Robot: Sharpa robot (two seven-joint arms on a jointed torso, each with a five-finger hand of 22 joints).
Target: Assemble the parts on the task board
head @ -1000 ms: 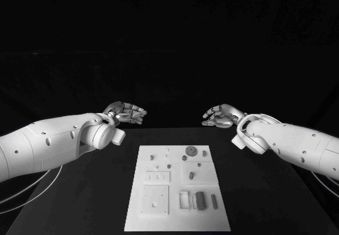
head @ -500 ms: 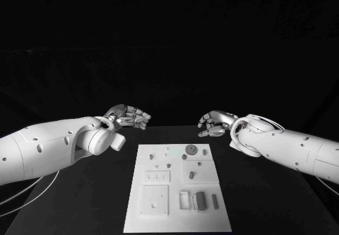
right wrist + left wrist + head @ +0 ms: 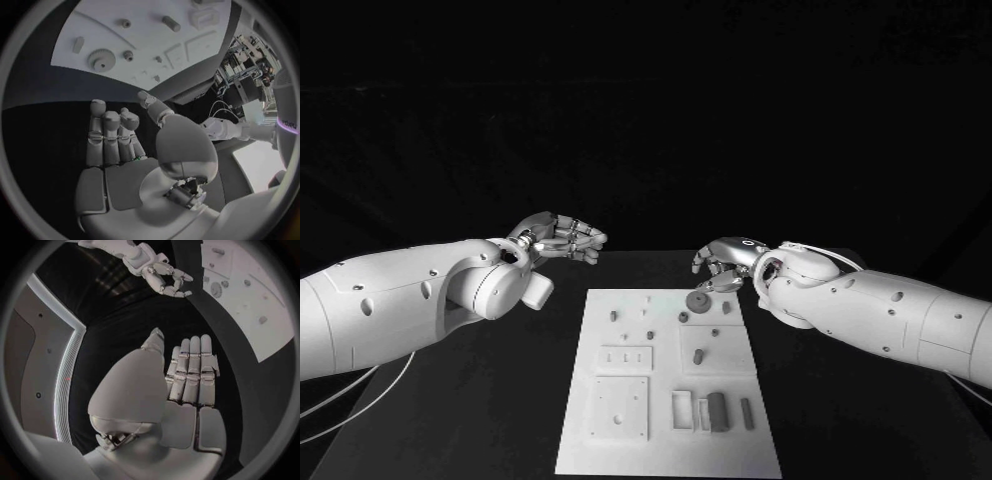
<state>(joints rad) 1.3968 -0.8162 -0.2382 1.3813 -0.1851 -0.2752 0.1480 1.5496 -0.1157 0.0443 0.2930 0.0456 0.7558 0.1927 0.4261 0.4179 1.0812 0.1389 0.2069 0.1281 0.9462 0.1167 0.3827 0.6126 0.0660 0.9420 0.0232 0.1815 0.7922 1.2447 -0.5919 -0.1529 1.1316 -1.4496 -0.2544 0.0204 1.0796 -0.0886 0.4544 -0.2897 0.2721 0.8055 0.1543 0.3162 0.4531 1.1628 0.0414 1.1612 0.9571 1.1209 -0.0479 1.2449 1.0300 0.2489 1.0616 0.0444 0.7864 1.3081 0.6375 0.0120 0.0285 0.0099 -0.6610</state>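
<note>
The white task board [image 3: 625,440] lies lengthwise in the middle of the black table. On its far end lies a round gear [image 3: 698,299], with small pegs [image 3: 613,316] around it. A dark block [image 3: 717,411] stands in a slot near the front. My right hand [image 3: 723,265] hovers at the board's far right corner, just beyond the gear, fingers loosely bent and holding nothing. My left hand [image 3: 560,238] is raised beyond the board's far left corner, also holding nothing. In the right wrist view the right hand [image 3: 115,145] faces the gear [image 3: 99,59]. The left hand [image 3: 187,375] shows loosely bent fingers.
Bare black table [image 3: 473,400] flanks the board on both sides. A recessed square plate [image 3: 620,408] and a panel with small slots [image 3: 625,359] sit on the board's left half. Both white forearms hang over the table's outer sides.
My right hand has moved inward and down to the board's far right corner, close to the gear. The left hand has stayed nearly where it was.
</note>
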